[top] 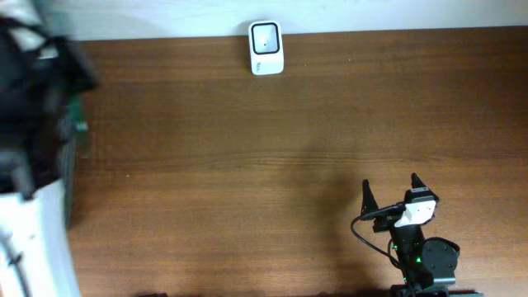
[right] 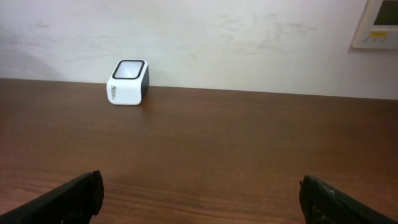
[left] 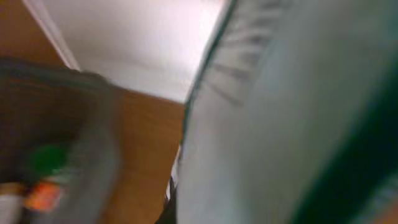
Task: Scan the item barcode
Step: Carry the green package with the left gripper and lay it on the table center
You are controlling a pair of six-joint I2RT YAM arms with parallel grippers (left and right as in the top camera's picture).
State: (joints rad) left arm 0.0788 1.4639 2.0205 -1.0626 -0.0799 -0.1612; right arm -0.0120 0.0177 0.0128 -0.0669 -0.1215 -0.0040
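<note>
Reading this as the pick-up step, with the scan not yet done. Your left arm [top: 33, 78] is a black blur over the left edge of the brown wooden tabletop [top: 247, 165]. Its pincer is closed, but you can't tell on what. The left wrist view is all blur: a pale grey-white surface [left: 292, 112] fills the right side, hard up against the camera. That's probably the item. It has faint dark stripes, but I can't confirm a barcode. The small white box scanner with black window [top: 266, 48] sits at the far edge, about mid-width, well apart from that arm. Your right gripper [top: 390, 183] sits near the near right corner, jaws wide apart, empty. Next move, my guess: carry the item to the middle of the table and lay it down there. Check the grip first.
</note>
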